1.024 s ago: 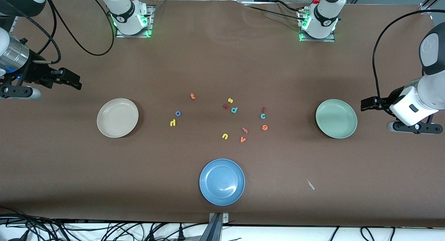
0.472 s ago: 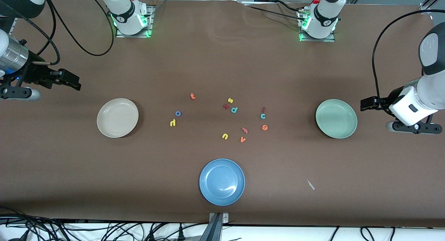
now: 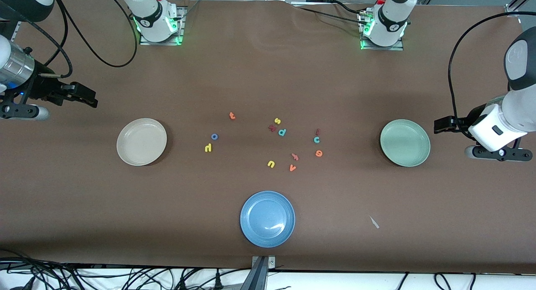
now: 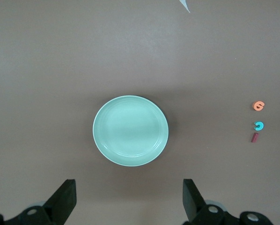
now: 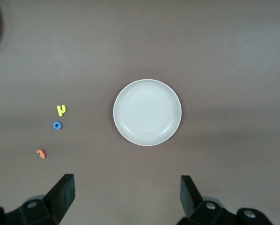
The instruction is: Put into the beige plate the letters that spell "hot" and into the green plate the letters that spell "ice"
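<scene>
Nothing on the table had moved since a second before; only our right gripper (image 3: 83,99) had shifted a touch. It hung over the table's edge at the right arm's end, jaws wide apart and holding nothing, and the beige plate (image 3: 141,142) sat near that end, bare. Our left gripper (image 3: 444,124) hovered over the table just beside the green plate (image 3: 405,142), toward the left arm's end, its fingers (image 4: 64,199) spread and holding nothing.

We saw every letter lying on the table between the two plates. The orange t (image 3: 232,115), blue o (image 3: 214,136) and yellow h (image 3: 208,147) lay toward the beige plate, the t farthest from the front camera. The dark red i (image 3: 318,132), teal c (image 3: 317,139) and orange e (image 3: 318,153) stood in a short row toward the green plate, the e nearest the camera. A yellow s (image 3: 277,121), a teal p (image 3: 282,132), a yellow u (image 3: 271,164) and an orange v (image 3: 292,168) lay mid-table. A blue plate (image 3: 267,219) sat near the table's front edge.
</scene>
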Robot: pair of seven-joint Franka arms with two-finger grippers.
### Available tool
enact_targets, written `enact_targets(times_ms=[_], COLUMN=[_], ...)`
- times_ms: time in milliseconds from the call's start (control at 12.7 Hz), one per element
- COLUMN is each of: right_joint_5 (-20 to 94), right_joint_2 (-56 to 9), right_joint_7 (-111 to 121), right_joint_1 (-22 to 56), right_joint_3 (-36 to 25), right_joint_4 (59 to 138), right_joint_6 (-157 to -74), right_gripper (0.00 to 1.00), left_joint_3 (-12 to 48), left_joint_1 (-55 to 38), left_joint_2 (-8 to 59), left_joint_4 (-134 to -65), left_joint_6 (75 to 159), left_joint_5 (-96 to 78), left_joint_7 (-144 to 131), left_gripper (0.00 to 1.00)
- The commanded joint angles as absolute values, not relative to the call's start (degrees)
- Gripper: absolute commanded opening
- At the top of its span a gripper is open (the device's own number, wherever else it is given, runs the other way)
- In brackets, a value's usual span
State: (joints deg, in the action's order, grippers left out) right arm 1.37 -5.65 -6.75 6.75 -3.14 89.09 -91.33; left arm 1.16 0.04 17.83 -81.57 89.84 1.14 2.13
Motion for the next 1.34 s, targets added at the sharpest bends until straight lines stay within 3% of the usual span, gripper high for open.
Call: enact_targets(times_ms=[0, 1260], right_joint_5=[1.2, 1.2], right_joint_2=[-5.4, -4.7], right_joint_7=[-6.9, -6.0], right_joint_1=[6.3, 6.2], right_joint_3=[-2.9, -4.4], right_joint_4=[88.6, 88.5], right_joint_6=[-90.3, -87.4], right_gripper=[1.0, 1.0], left_joint_3=[1.1, 1.3], left_joint_1=[0.1, -0.4], left_joint_2=[17.4, 17.4], left_joint_4=[-82.1, -82.0], left_joint_6=[89.7, 89.6], left_joint_5=[0.4, 0.4], left_joint_7=[2.8, 2.4], left_gripper=[1.0, 1.0])
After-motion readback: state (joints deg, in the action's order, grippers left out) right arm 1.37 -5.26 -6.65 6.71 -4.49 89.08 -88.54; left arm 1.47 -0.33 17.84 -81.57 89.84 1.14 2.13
